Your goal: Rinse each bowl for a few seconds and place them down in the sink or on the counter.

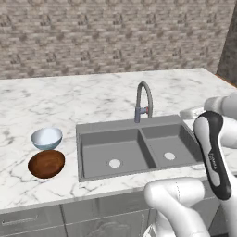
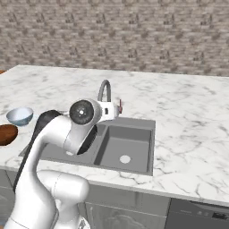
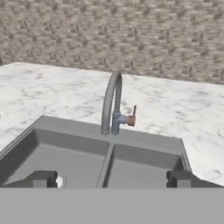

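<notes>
Two bowls sit one behind the other on the counter [image 1: 69, 99] left of the sink [image 1: 83, 129]. The pale blue-white bowl [image 1: 46, 138] [image 2: 20, 116] is farther back, and the dark reddish-brown bowl [image 1: 46, 164] [image 2: 6, 134] is nearer the front edge. In the hand view my gripper [image 3: 113, 179] is open, with nothing between its fingertips [image 3: 43, 178]. It hovers over the front of the sink [image 3: 144, 139], facing the gooseneck tap [image 3: 109, 105]. It is well to the right of both bowls.
The tap [image 1: 143, 99] stands behind the divider between the two basins and has a small red-tipped lever [image 3: 132, 117]. No water shows. White marble counter runs on both sides of the sink [image 2: 134, 121]. A brick wall closes the back. Grey drawers sit below.
</notes>
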Motion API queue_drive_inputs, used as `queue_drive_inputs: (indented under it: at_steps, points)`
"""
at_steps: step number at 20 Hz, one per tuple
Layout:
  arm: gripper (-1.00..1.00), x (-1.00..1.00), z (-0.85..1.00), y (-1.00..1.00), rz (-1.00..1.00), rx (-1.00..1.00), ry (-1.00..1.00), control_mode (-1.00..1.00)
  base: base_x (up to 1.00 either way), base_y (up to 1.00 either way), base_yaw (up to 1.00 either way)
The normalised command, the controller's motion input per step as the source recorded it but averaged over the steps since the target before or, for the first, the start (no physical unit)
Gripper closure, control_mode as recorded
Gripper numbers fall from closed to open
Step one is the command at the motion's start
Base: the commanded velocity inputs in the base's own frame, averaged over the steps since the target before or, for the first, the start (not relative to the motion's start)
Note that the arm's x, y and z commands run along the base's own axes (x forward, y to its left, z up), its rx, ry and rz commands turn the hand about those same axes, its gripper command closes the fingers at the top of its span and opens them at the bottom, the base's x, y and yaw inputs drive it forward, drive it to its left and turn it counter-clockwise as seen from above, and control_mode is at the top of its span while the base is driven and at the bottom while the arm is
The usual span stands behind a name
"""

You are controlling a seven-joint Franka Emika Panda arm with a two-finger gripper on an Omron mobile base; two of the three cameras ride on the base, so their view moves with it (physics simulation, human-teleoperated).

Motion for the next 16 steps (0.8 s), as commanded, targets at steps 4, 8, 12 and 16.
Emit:
queue_drive_inputs:
  at_steps: [4,8,12,16]
  points:
    - [-1.0,0.08,-0.18,-0.23,0.16,0.0,-0.25,-1.0,0.0,0.0,0.0]
    - [-1.0,0.19,-0.15,-0.17,0.17,0.0,-0.16,-1.0,0.0,0.0,0.0]
    - [-1.0,0.38,-0.1,-0.06,0.14,0.0,-0.1,-1.0,0.0,0.0,0.0]
    - [-1.0,0.49,-0.06,-0.07,0.07,0.01,-0.02,-1.0,0.0,0.0,0.0]
